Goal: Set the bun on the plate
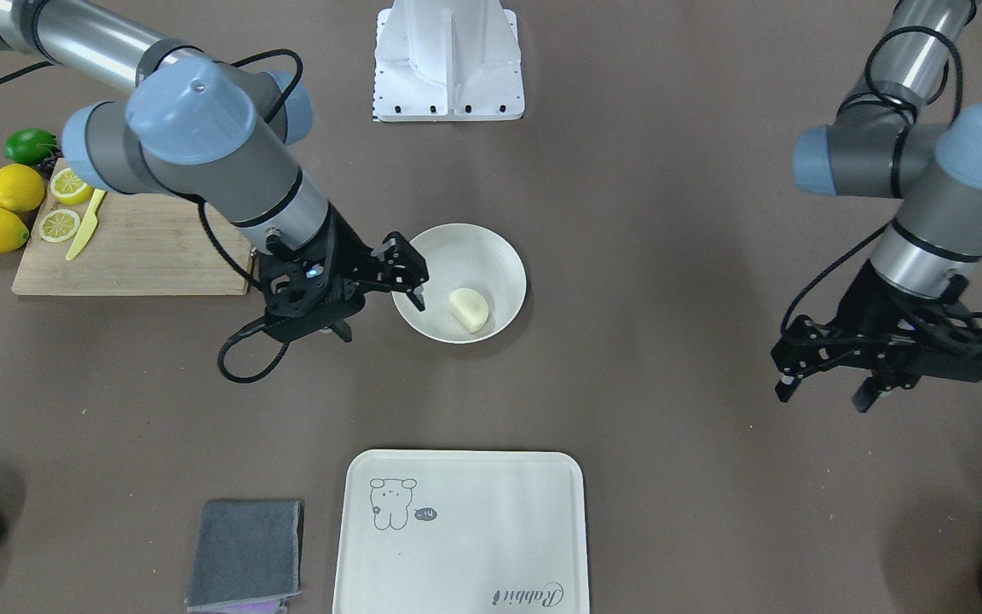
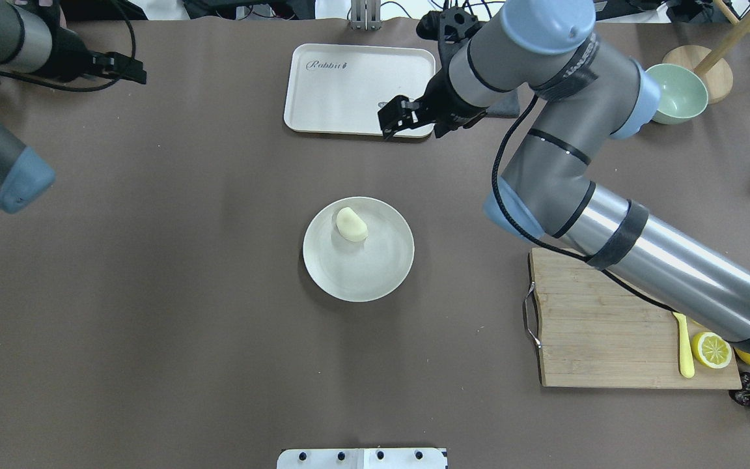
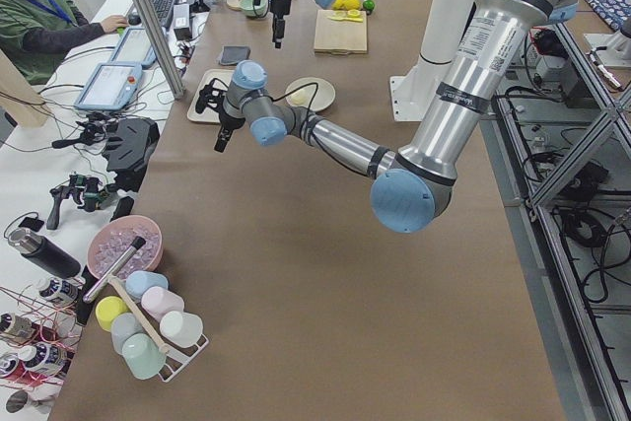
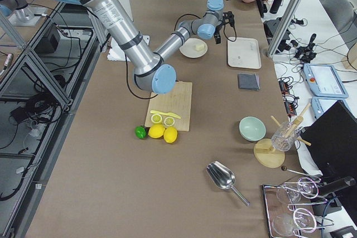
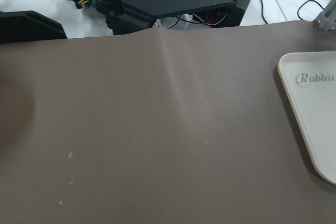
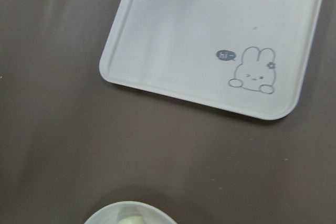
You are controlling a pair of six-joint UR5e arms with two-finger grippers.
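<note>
Bun (image 1: 469, 309) lies in plate (image 1: 491, 243); right tool (image 1: 382, 317) empty, spread; left tool (image 1: 823, 399) seemingly spread too.

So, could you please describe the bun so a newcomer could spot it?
At the centre of the table sits a round off-white plate. The bun lies on it, near its rim. It is smooth, pale cream, unlike the segmented lemon slices on the wooden board.

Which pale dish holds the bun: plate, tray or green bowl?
The round plate at table centre; the bun lies near its rim. The rectangular tray is bare.
</note>
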